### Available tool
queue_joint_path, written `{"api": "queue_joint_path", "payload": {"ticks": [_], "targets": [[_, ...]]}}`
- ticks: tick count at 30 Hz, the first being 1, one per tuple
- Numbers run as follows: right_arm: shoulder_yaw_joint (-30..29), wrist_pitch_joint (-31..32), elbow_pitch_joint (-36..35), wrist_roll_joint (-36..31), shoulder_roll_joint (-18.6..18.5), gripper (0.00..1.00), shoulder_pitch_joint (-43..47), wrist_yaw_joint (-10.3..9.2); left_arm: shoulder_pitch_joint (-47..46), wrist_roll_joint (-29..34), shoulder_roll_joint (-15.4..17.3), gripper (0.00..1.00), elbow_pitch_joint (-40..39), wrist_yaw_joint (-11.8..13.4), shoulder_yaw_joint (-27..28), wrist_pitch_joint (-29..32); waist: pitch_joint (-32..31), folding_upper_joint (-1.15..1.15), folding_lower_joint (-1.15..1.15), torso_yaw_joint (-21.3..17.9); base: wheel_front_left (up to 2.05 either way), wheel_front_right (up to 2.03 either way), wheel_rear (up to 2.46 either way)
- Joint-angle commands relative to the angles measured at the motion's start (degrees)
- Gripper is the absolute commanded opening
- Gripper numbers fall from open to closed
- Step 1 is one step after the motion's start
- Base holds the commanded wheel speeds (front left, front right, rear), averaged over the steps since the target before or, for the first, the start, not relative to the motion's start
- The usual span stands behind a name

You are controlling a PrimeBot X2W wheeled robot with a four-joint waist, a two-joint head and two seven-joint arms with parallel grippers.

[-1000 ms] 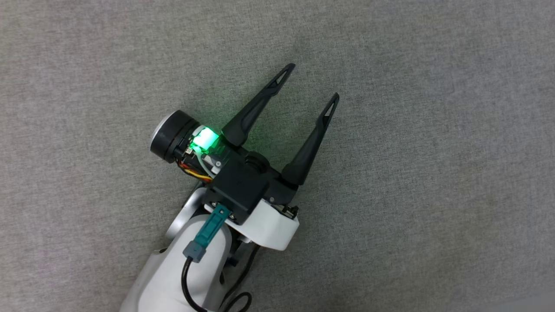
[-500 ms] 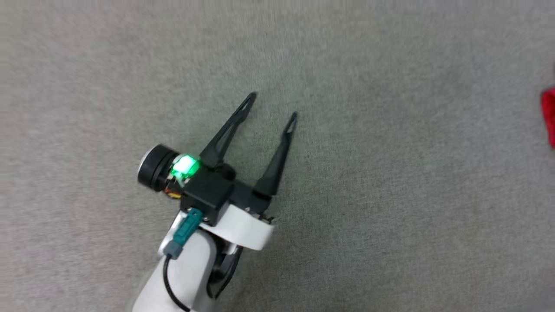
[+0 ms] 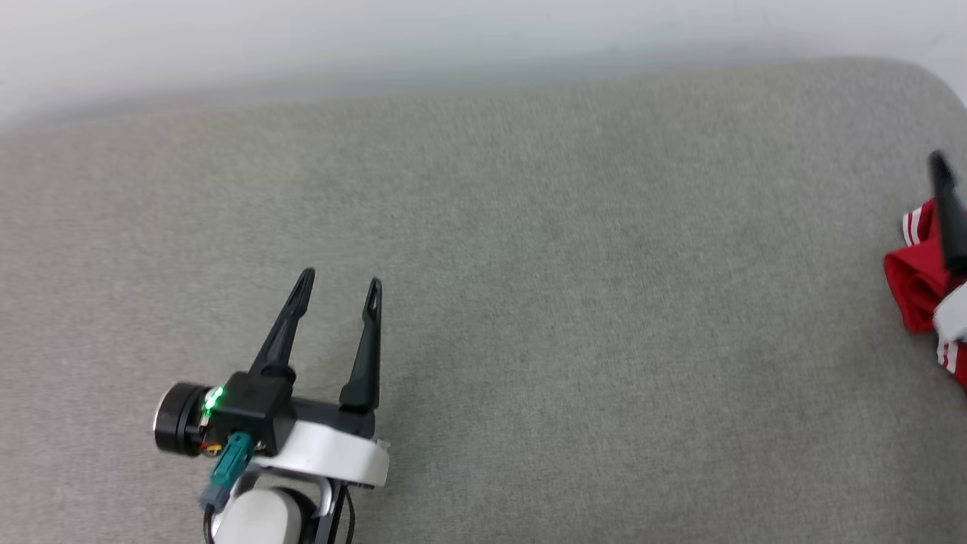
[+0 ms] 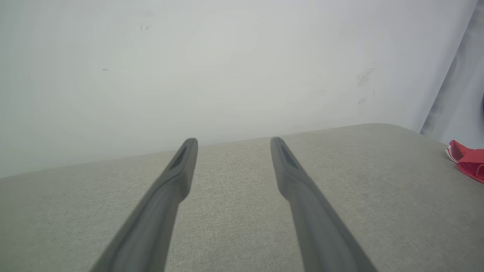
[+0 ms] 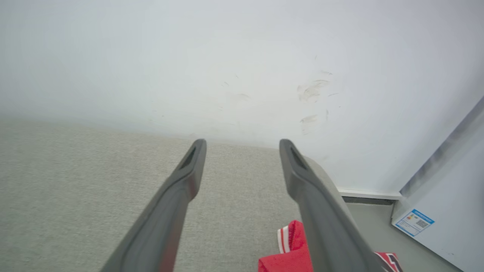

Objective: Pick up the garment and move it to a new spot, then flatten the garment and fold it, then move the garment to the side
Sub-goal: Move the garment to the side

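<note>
The garment (image 3: 916, 291) is a bunched red heap with white striped trim, lying at the right edge of the grey cushion (image 3: 604, 317). It shows again as the garment (image 4: 468, 163) far right in the left wrist view. In the right wrist view the garment (image 5: 289, 258) lies low, under the right-hand finger. My right gripper (image 5: 242, 145) is open above it with nothing between its fingers; one dark finger (image 3: 949, 223) crosses the heap in the head view. My left gripper (image 3: 340, 281) is open and empty at the lower left, far from the garment.
A white wall (image 3: 378, 45) runs along the cushion's far edge. The cushion's rounded corner (image 3: 925, 79) is at the top right. Beyond it the right wrist view shows a strip of floor and a pale panel with a small label (image 5: 413, 223).
The head camera has swung up and to the right, bringing the wall, the cushion's far edge, the garment and a right finger into view. The left gripper stays open.
</note>
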Motion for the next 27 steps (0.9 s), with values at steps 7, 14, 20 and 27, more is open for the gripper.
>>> {"api": "queue_joint_path", "payload": {"ticks": [7,14,20,27], "targets": [[-4.62,-0.12,-16.06,1.47,10.0,1.0,15.49,-0.08,5.57,-0.33,-0.71,1.0,0.35,-0.5,2.78,-0.18,-5.77,0.0,0.02,3.64,0.0,0.0,0.0],[-5.49,-1.83,-20.89,2.26,17.3,1.0,23.05,-0.08,7.59,0.17,-2.04,1.0,1.13,-1.61,4.97,-0.18,-6.59,0.0,0.02,4.77,0.0,0.0,0.0],[-3.38,-4.19,-17.75,0.74,18.91,1.0,24.59,-0.08,8.46,1.53,-2.66,1.0,3.34,-3.04,5.4,-0.19,-7.09,0.0,0.02,5.23,0.0,0.0,0.0],[-2.24,-5.67,-15.85,-1.3,20.06,1.0,24.47,-0.08,9.12,2.9,-3.69,1.0,3.78,-2.81,6.66,-0.19,-7.36,0.0,0.02,5.27,0.0,0.0,0.0]]}}
